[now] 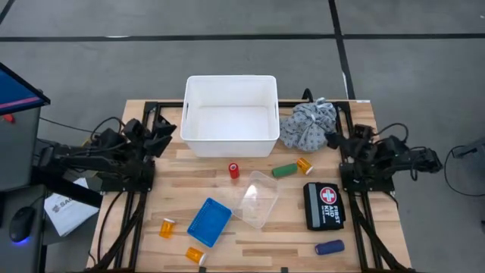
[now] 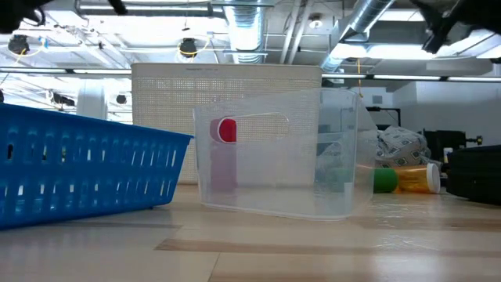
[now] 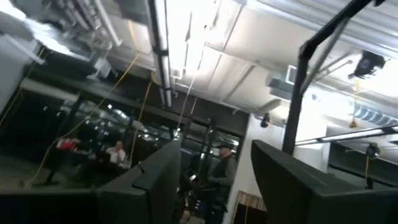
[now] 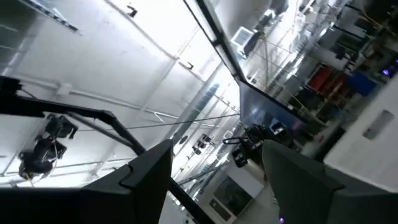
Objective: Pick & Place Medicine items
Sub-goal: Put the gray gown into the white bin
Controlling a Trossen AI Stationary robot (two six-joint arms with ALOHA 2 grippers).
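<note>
Medicine things lie spread on the wooden table (image 1: pixel 364 258), none in the white bin (image 1: pixel 230 115) at the far side yet. A red cylinder (image 1: pixel 234 170), green cylinder (image 1: pixel 284 171) and orange pill bottle (image 1: pixel 304 164) sit near the bin. The grey cloth bundle (image 1: pixel 309 124) rests right of it. Two more orange bottles (image 1: pixel 167 226) lie near left. The blue cylinder (image 1: pixel 330 247) lies near right. The left gripper (image 3: pixel 214 186) and right gripper (image 4: pixel 214 180) wait at the edges, tucked back and pointing up, fingers spread, holding nothing.

Clear container (image 2: pixel 278 157) blurs the red cylinder (image 2: pixel 226 131) behind it
</note>
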